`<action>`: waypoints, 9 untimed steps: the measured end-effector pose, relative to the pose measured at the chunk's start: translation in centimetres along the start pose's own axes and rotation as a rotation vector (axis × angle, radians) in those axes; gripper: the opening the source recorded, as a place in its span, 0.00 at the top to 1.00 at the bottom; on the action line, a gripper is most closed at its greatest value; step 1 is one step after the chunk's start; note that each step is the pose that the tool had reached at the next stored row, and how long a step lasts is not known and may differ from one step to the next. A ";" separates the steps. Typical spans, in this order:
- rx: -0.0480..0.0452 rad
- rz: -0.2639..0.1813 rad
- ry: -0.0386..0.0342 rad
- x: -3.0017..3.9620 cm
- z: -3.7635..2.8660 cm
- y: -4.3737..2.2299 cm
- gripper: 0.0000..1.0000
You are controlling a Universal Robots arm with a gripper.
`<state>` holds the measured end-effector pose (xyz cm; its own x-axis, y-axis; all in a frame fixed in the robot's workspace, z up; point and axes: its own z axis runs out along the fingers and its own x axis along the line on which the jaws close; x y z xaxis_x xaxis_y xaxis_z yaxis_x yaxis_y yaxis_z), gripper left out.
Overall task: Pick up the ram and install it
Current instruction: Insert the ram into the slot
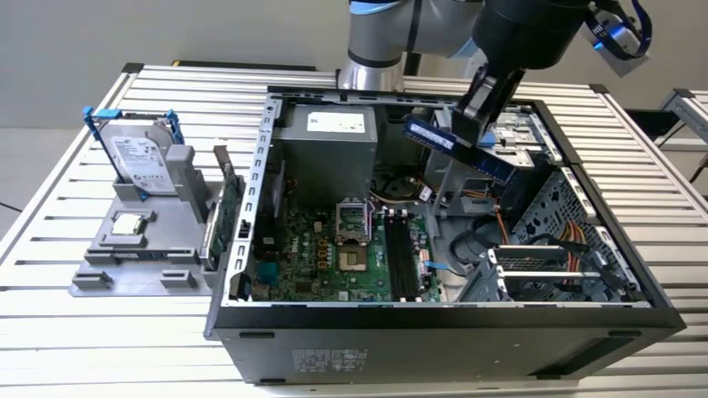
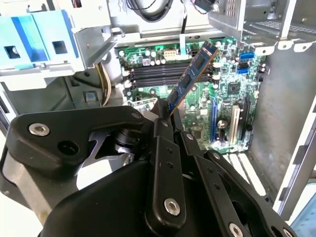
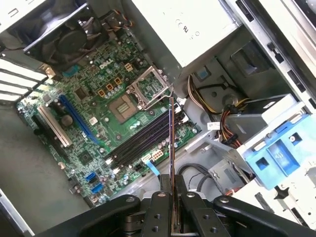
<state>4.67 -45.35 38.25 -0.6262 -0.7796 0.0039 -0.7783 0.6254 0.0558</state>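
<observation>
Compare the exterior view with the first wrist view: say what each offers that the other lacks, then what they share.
Exterior view: a grey holder carrying the hard drive and a small silver chip, standing outside the open computer case.
First wrist view: a blue plastic bracket, and the ram seen edge-on as a thin line above the black memory slots.
Shared: the pincer shut on the ram, held in the air over the green motherboard with its open processor socket.
</observation>
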 end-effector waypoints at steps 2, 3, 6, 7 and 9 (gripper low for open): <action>-0.0001 0.017 -0.0010 0.00 0.00 0.00 1.00; -0.0001 0.027 -0.0015 0.00 0.00 0.00 1.00; -0.0002 0.053 -0.0029 0.00 0.00 0.00 1.00; -0.0003 0.062 -0.0035 0.00 0.00 0.00 1.00; -0.0004 0.081 -0.0045 0.00 0.00 0.00 1.00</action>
<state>4.67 -45.35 38.24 -0.6875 -0.7262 0.0039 -0.7249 0.6866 0.0558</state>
